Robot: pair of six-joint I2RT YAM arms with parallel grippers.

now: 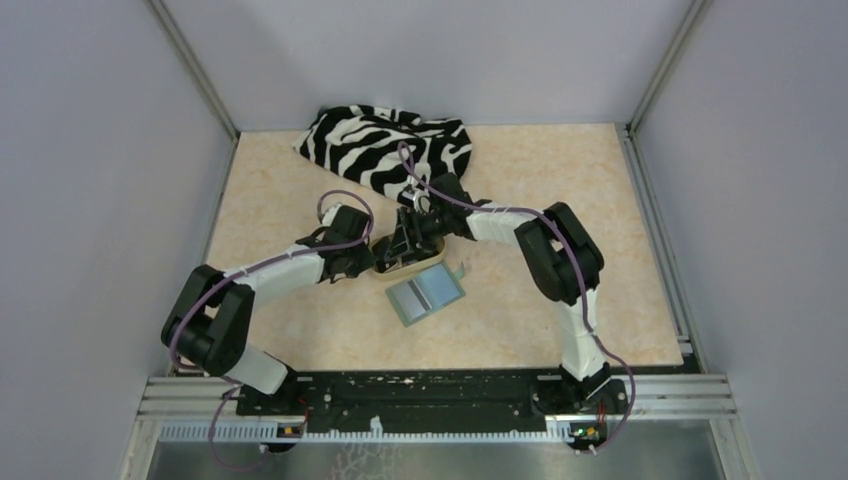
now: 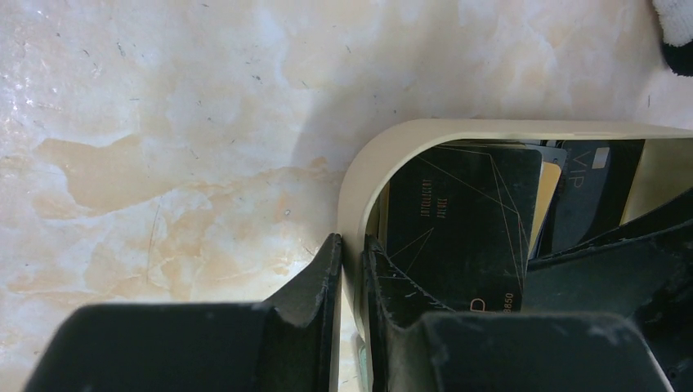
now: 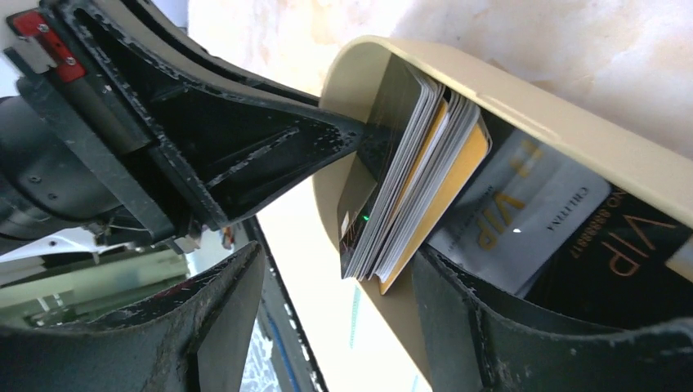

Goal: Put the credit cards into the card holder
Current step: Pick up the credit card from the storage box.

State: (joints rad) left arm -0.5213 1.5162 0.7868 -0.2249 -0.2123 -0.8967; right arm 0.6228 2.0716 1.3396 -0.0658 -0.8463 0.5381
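Surface: mottled beige table (image 1: pixel 560 200);
Left gripper (image 2: pixel 351 249): clamped on smooth tan dish (image 2: pixel 384 139) rim;
Right gripper (image 3: pixel 331 278): apart, straddling glossy credit cards (image 3: pixel 409 180)

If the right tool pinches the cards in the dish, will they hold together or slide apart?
Likely to fan or slip: the cards look thin and glossy, with uneven edges. Each is probably stiff: they stand on edge unbent. The dish seems light; the left tool pinching its rim should steady it.

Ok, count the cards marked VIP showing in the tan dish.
2. A grey card sits just right of the bunched card stack in the right wrist view; a black card lies beyond it, at the frame's right edge. The stack may hide more.
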